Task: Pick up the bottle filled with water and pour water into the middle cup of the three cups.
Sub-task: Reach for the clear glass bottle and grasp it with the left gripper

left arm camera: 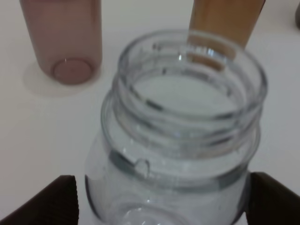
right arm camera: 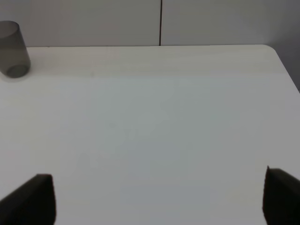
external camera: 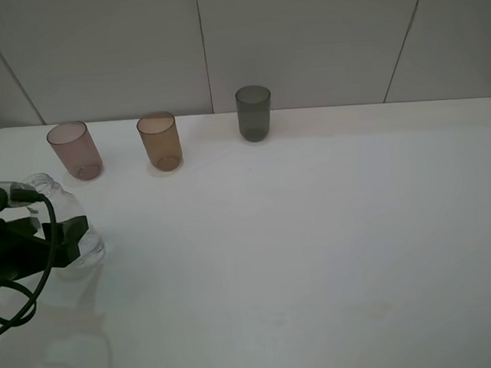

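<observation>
The left tool (left arm camera: 161, 199) is partly open around the bottle (external camera: 64, 213), near the left edge of the desk (external camera: 316, 246), just in front of the pink cup (external camera: 75, 150). The grasp is not yet done; pouring into the middle cup (external camera: 160, 141) is not yet done. The right tool (right arm camera: 159, 194) stands wide open, empty. The left wrist view best shows the uncapped neck; only the high view shows the middle cup whole.

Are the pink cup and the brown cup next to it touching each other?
Apart. The exterior high view shows bare table between the pink cup and the brown cup.
</observation>
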